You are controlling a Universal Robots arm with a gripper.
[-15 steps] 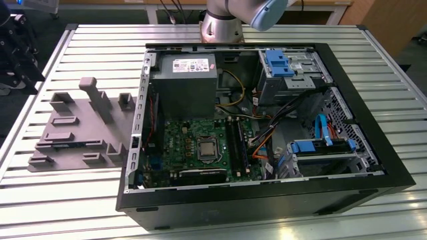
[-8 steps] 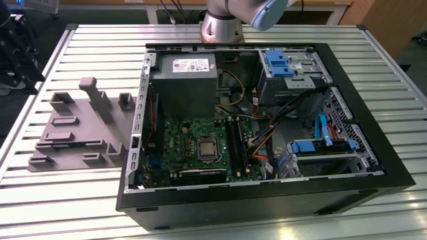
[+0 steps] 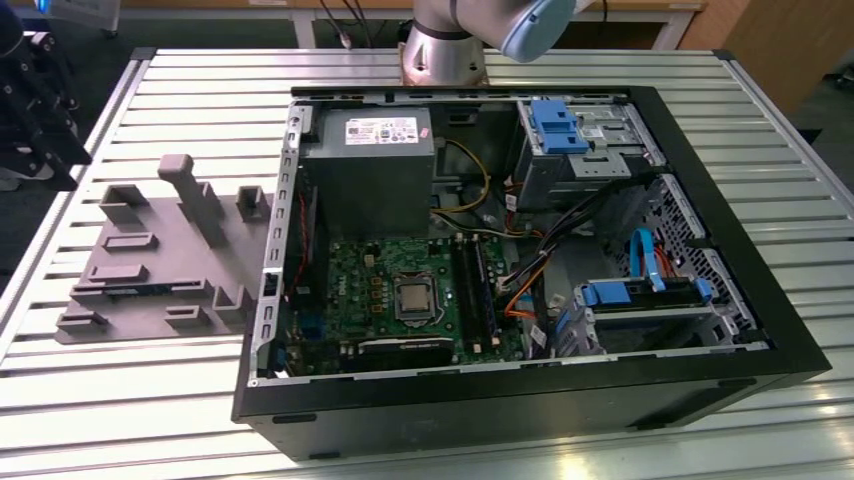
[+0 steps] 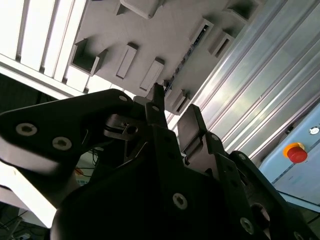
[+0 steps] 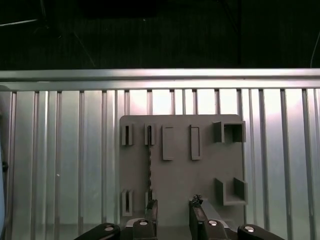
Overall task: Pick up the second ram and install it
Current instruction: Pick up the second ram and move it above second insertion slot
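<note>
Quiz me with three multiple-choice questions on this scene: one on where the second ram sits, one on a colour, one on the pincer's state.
1. Where is the second ram?
A) in the grey holder plate
B) in a motherboard slot
C) atop the power supply

2. What colour are the drive brackets?
A) red
B) blue
C) yellow

3. How is the pincer?
A) shut on the ram
B) shut on a cable
C) open, holding nothing

Answers:
1 A: in the first wrist view the stick stands on edge in the plate's slots.
2 B: they show bright blue in the exterior view.
3 C: bare plate shows between its fingertips.
</note>
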